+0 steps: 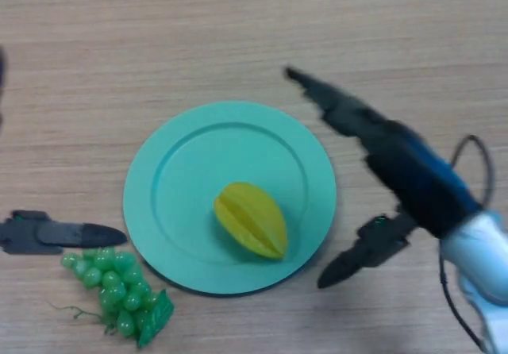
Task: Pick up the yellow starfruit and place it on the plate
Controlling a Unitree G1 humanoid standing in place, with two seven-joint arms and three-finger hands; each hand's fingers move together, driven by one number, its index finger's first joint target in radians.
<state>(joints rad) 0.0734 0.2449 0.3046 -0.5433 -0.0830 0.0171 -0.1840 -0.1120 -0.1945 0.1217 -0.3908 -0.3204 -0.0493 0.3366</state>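
The yellow starfruit (pixel 250 219) lies on the teal plate (pixel 190 163), in its lower right part. My right hand (pixel 397 163) is open to the right of the plate, fingers stretched up-left past the plate's upper right rim and thumb (pixel 361 255) pointing down-left beside the lower right rim. It holds nothing and is clear of the starfruit. My left hand (pixel 59 233) shows at the left edge, just left of the plate, with straight fingers held level well above the table.
A bunch of green grapes (pixel 119 290) lies on the wooden table (pixel 238 28) below the left hand, touching the plate's lower left rim.
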